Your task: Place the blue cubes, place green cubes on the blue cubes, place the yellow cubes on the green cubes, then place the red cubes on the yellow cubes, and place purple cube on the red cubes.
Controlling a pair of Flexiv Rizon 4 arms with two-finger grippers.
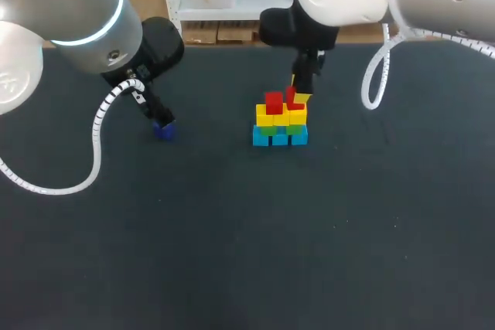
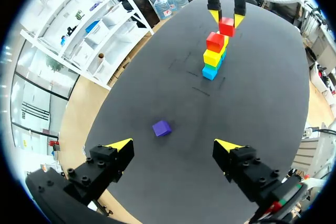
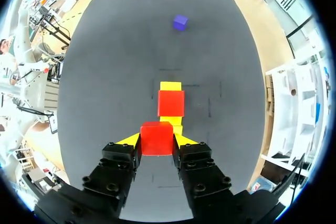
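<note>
A red cube (image 2: 227, 26) is clamped by the right gripper (image 3: 156, 140) at the top of the stack (image 1: 280, 125); if released off-centre, the stack could be toppled.

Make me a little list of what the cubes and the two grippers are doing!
stack: blue cubes at the bottom, green cubes on them, yellow cubes on those
first red cube: sitting on the yellow cubes
second red cube: held in the right gripper, at the stack's top beside the first
purple cube: alone on the table, ahead of the left gripper
left gripper: open, holding nothing
not yet done: purple cube on the red ones
</note>
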